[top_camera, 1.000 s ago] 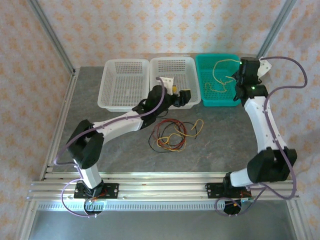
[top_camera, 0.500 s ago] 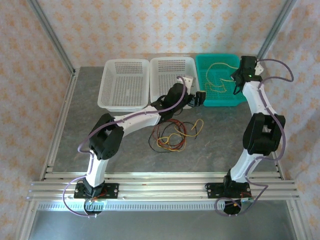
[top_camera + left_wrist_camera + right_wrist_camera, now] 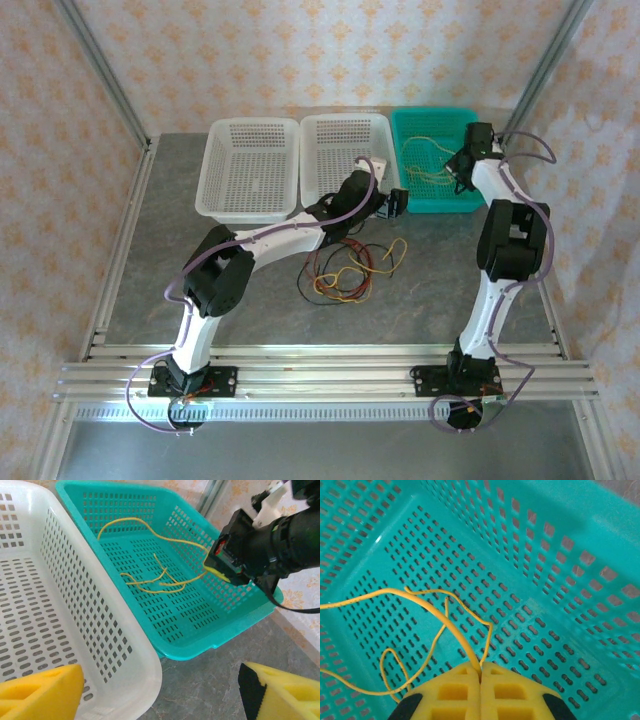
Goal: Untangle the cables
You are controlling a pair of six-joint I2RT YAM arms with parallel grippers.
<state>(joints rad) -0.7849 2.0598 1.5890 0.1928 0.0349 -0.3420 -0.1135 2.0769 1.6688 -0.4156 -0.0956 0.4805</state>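
A thin yellow cable (image 3: 436, 609) lies in loose, springy loops on the perforated floor of the teal basket (image 3: 555, 545), upper right in the overhead view. One strand is pinched between the clenched yellow foam pads of the right hand (image 3: 480, 672). The step in hand appears to be depositing this wire: releasing low, then lifting straight up, should keep the loops from snagging on the pads or slots. The left hand (image 3: 160, 694), pads spread wide and empty, hovers beside the glossy white basket (image 3: 115, 640). A tangle of red, black and yellow cables (image 3: 345, 268) rests mid-frame on the mottled grey surface (image 3: 200, 270).
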